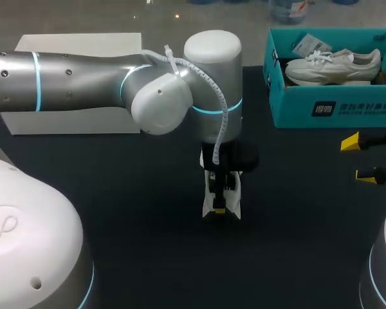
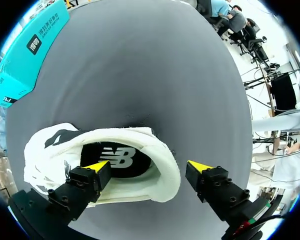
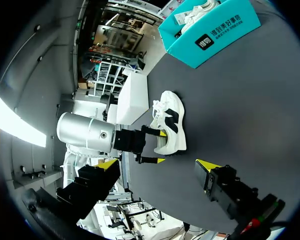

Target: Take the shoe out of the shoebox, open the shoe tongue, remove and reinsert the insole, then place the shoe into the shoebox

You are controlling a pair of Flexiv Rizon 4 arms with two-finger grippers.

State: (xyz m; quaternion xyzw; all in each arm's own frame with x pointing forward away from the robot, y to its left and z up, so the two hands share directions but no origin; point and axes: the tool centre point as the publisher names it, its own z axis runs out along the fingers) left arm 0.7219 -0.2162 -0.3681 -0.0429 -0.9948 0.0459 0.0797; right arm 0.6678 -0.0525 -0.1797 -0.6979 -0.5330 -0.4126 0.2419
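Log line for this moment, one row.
left gripper: open, one finger inside shoe on table | right gripper: open, empty | second shoe: in shoebox

One table [image 1: 116, 193]: dark grey matte top, cloth-like, spreading under and far ahead of the left gripper [image 2: 150, 165] jaws and below the right gripper [image 3: 156, 164] jaws. Soft shadow just ahead of the left jaws. One white box [image 1: 77, 84]: plain, rectangular, well ahead of the right jaws.
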